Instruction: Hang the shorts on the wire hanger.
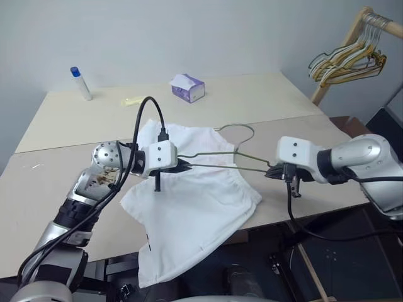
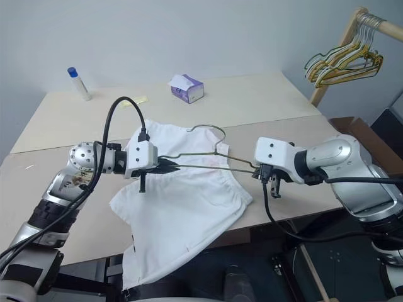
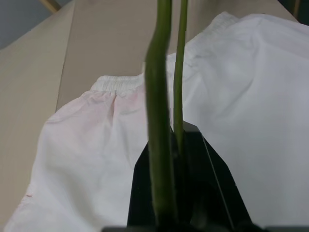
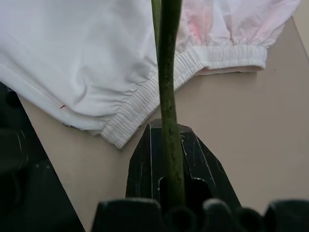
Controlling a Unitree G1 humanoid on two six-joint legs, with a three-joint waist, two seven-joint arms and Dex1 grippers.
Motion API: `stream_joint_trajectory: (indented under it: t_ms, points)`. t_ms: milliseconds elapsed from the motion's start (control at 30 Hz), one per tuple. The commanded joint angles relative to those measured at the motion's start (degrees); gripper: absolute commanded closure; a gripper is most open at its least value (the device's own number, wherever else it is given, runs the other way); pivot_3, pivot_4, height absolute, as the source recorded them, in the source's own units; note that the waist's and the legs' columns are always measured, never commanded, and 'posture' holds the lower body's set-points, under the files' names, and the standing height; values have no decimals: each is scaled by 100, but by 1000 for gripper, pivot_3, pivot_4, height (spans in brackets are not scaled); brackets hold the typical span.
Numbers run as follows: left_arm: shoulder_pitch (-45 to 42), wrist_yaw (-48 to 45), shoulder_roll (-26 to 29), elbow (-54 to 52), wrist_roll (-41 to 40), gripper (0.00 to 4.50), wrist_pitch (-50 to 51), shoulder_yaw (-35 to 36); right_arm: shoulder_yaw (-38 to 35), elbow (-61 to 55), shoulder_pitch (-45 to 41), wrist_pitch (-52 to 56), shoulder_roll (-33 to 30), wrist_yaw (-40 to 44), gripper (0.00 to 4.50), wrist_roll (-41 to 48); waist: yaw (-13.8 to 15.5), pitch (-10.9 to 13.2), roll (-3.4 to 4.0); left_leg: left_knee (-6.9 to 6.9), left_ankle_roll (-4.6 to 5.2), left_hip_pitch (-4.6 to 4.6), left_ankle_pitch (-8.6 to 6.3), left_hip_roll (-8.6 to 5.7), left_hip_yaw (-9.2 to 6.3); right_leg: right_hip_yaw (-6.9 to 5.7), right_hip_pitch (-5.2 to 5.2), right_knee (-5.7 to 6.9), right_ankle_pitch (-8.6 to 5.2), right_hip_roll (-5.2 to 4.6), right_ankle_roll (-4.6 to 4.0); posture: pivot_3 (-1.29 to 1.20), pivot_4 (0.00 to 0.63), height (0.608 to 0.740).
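**Operator:** I've got the wire hanger (image 1: 217, 157) pinched at both ends. My left gripper (image 1: 184, 166) is clamped on one shoulder at centre-left of the frame, my right gripper (image 1: 272, 170) is clamped on the other at centre-right. The hook curls up toward the upper middle.

**Spotter:** And the shorts (image 1: 189, 207)?

**Operator:** Flat on the table (image 1: 56, 182) right under the hanger, low centre of the frame, one leg drooping over the near edge. The waistband sits toward the right gripper's end; my right wrist view shows the gathered elastic just beyond those fingers.

**Spotter:** So what does the next move hinge on?

**Operator:** The hanger's long axis runs left to right across the frame, held above the cloth and roughly along its width. I reckon the right arm is nearer the waistband opening, so that end would have to feed in.

**Spotter:** Materials?

**Operator:** Thin, stiff, olive-grey wire, smooth. The cloth is soft white with a faint pink tint near the ruched band; it should be limp and bunch easily.
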Motion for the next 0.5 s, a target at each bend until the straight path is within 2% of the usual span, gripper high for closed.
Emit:
stream_joint_trajectory:
  t_ms: [33,100,200,367,500]
  points:
    - [-123,-49,0,-95,-82,4500,-71,92,-147,-3,-191,-16,33,-54,4473,-71,3,0,0,0,0,0,0,0,0,0,0,0,0,0,0,-79,0,740]
    - [-133,-135,15,-55,-129,4500,-124,107,-190,-11,-193,2,43,-32,4473,-27,3,0,0,0,0,0,0,0,0,0,0,0,0,0,0,-80,0,740]
    - [-149,-438,58,59,-359,3783,-273,196,-308,-69,-112,29,8,33,4500,77,3,0,0,0,0,0,0,0,0,0,0,1,0,0,0,-80,0,740]
    - [-374,-554,82,616,-615,2175,-549,577,-719,-276,350,244,-129,83,4500,436,18,-1,0,0,0,0,0,0,0,-1,0,0,0,0,0,-73,0,740]
    - [-478,-505,117,754,-1178,874,-27,1126,-1613,-283,1217,782,-96,-31,4500,977,46,-5,-7,2,1,-4,-1,0,-3,-7,2,-2,1,-1,0,-64,3,740]
